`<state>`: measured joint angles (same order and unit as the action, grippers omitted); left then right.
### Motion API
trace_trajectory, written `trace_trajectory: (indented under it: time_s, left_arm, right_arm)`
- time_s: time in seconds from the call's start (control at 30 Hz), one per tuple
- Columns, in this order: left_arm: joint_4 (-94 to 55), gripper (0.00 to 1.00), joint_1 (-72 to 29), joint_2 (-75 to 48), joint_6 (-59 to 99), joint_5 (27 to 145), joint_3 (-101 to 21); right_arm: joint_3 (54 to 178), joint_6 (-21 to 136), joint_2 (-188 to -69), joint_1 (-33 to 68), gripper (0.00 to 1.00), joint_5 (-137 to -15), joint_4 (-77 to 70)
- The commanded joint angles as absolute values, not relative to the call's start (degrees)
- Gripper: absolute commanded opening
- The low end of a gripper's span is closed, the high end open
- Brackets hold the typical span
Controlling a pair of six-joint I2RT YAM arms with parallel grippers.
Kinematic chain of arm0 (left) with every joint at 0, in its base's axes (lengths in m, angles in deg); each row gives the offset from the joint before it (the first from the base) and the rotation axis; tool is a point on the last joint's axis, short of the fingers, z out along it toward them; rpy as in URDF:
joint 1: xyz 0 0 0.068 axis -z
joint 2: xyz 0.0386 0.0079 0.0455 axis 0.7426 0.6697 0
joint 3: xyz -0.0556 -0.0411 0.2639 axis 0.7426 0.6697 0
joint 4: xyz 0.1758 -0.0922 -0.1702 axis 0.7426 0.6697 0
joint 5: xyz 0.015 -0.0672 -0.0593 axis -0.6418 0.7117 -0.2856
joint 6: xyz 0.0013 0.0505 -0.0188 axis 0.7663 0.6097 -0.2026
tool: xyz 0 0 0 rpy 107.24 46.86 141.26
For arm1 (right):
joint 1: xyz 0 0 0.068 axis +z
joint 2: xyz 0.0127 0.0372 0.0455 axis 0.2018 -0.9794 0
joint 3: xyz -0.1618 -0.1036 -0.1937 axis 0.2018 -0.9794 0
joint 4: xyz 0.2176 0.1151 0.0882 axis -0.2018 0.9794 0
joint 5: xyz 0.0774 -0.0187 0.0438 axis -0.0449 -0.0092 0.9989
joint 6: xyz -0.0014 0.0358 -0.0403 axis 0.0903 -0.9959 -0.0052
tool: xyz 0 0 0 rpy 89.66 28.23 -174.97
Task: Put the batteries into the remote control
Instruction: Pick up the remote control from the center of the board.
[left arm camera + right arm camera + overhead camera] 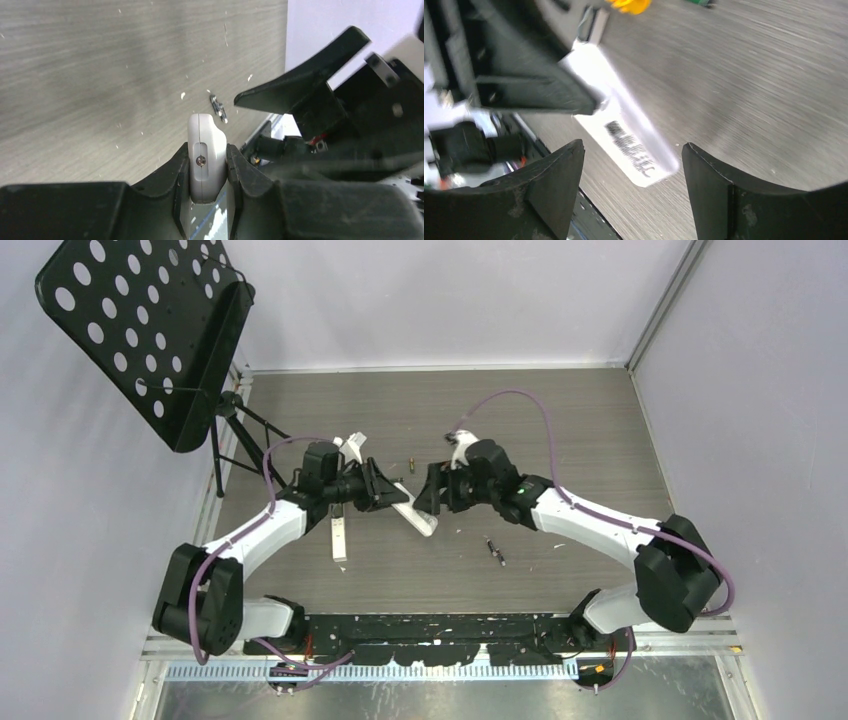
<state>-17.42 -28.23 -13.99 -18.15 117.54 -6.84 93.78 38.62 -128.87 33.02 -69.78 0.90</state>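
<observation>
My left gripper (392, 488) is shut on one end of a white remote (418, 517) that slants down toward the table. In the left wrist view the fingers (180, 165) clamp the remote's end (205, 145) on both sides. My right gripper (428, 495) faces it, open and empty. In the right wrist view (632, 145) its jaws stand wide apart on either side of the remote's labelled face (631, 142) without touching it. One battery (411, 457) lies behind the grippers. Another (495, 550) lies to the right and also shows in the left wrist view (218, 108). A third is visible by my left gripper's fingertips.
A second long white piece (340, 537) lies under the left arm. A black perforated music stand (150, 330) stands at the back left. An orange battery (631, 5) shows at the top of the right wrist view.
</observation>
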Motion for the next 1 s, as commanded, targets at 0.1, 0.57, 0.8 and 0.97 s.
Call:
trace_trajectory:
  time_s: [0.1,0.57,0.8,0.97]
  left_arm:
    - [-34.9,0.00,-23.4,-14.4,-18.0,105.8,-4.5]
    - [-46.0,0.00,-19.7,-9.6,-20.4,99.1,2.4]
    - [-45.0,0.00,-19.4,-11.3,-21.2,94.5,5.0]
    - [-43.7,0.00,-19.3,-12.3,-19.3,94.3,6.3]
  right_arm:
    - [85.4,5.4,-125.8,26.3,0.54,-76.4,-8.0]
    - [80.1,-8.0,-130.8,26.3,0.33,-77.8,-14.7]
    - [78.5,-7.2,-130.5,26.3,0.49,-77.1,-14.2]
    - [75.7,-8.2,-131.7,26.4,0.55,-75.1,-19.3]
